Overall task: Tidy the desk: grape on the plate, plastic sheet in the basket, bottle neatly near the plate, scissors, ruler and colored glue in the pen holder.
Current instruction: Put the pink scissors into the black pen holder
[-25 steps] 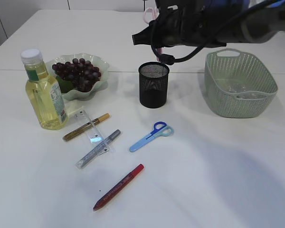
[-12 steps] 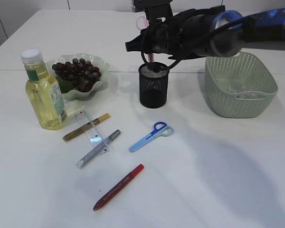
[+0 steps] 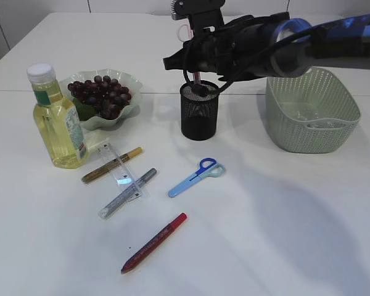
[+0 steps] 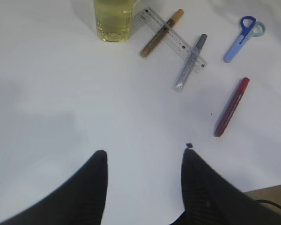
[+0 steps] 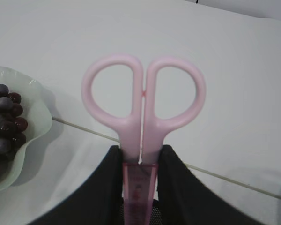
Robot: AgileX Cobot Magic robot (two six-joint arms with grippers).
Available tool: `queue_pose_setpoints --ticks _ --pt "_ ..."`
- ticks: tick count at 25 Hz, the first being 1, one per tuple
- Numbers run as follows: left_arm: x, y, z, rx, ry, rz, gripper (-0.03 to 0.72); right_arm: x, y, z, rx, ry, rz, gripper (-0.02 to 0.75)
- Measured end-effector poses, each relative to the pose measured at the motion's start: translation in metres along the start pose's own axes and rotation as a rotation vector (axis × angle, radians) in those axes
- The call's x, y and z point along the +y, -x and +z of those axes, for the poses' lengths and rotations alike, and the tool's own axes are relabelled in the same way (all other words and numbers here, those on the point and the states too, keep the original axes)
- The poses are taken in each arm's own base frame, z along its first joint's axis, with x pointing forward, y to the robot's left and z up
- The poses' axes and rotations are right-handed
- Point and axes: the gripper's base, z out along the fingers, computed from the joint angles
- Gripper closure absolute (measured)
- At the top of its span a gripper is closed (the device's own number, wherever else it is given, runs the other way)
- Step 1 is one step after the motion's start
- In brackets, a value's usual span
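Pink scissors [image 5: 143,110] clamped in the right tool [image 5: 140,176] — jaws closed on the shank, handles up, blades down into the black mesh pen holder [image 3: 200,110] near the counter's far edge, middle. Left tool [image 4: 143,180] hangs partly open over bare counter [image 3: 283,222] near the front edge, holding nothing. Grapes [image 3: 100,95] sit on the pale green plate [image 3: 131,83] toward the far-left corner; bottle [image 3: 55,117] of yellow liquid upright just in front of the plate. Clear ruler [image 3: 119,171] lies flat with gold glue pen [image 3: 111,164] and silver glue pen [image 3: 127,193] crossing it. Blue scissors [image 3: 196,177] flat, mid-counter. Red glue pen [image 3: 154,242] nearer the front edge. Green basket [image 3: 311,109] at the right side — clear plastic sheet [image 3: 308,116] inside, hard to make out.
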Motion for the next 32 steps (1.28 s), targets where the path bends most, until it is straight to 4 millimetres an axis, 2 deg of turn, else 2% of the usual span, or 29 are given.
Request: queue_pose_setpoints --ticks 20,32 --pt "0.0002 0.0002 0.0 -0.002 0.002 0.001 0.316 -0.0036 -0.0045 0.0023 0.016 -0.05 0.013 0.538" --pt "0.0002 0.0002 0.0 -0.002 0.002 0.001 0.316 -0.0036 -0.0059 0.0022 0.03 -0.05 0.058 0.498"
